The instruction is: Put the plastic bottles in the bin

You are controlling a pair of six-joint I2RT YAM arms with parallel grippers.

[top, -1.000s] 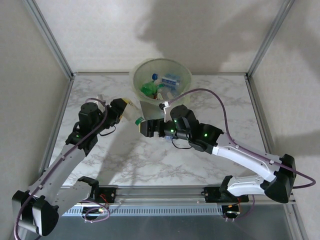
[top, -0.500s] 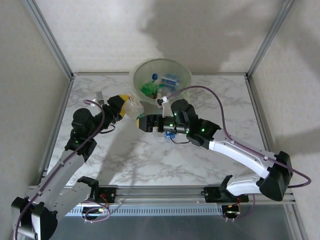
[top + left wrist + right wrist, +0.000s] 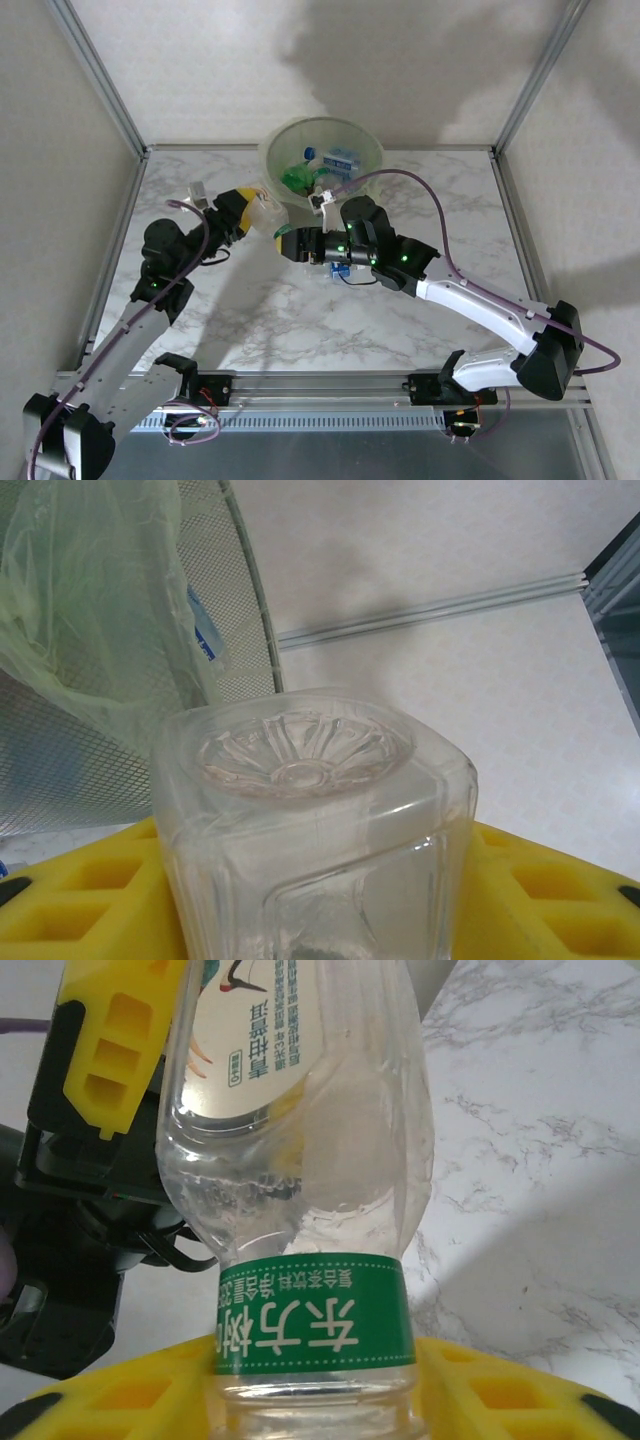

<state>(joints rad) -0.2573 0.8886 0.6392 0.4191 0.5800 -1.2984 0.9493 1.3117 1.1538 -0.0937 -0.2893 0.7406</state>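
On my top feed the left gripper (image 3: 257, 212) was clamped on the base end of a clear bottle (image 3: 300, 1140). Its wrist camera showed the ribbed base facing the lens, wedged between the yellow pads (image 3: 60, 905). The right gripper (image 3: 284, 243) was closing on the same bottle's neck: I saw the green band (image 3: 310, 1325) sitting between its own pads (image 3: 480, 1395). So the bottle hung between the two arms, lifted off the marble table (image 3: 300, 320), with the left gripper at its 10 o'clock end and the right at its 4 o'clock end.

The bin (image 3: 379, 148) stood at the table's 12 o'clock edge, and the held bottle was just outside its rim at about 7 o'clock. Inside the bin I made out what looked like a green bottle (image 3: 297, 178) and a blue-labelled one (image 3: 342, 158), though that part was small and murky.
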